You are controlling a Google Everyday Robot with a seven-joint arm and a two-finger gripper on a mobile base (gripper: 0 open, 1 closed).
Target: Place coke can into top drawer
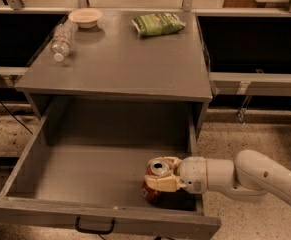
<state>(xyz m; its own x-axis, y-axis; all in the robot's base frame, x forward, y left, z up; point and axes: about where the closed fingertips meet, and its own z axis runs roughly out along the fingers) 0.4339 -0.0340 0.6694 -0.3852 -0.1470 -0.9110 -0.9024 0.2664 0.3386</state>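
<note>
The top drawer [85, 176] is pulled wide open, its grey front panel and black handle [95, 228] at the bottom of the view. The red coke can [153, 184] stands upright on the drawer floor at its front right corner, silver top showing. My gripper [161, 174] reaches in from the right over the drawer's side wall, its cream fingers [163, 182] shut around the can.
On the cabinet top [135, 64] lie a clear plastic bottle [62, 39], a small bowl [85, 17] and a green snack bag [157, 24]. Dark shelves flank the cabinet. Speckled floor lies to the right under my arm [255, 176].
</note>
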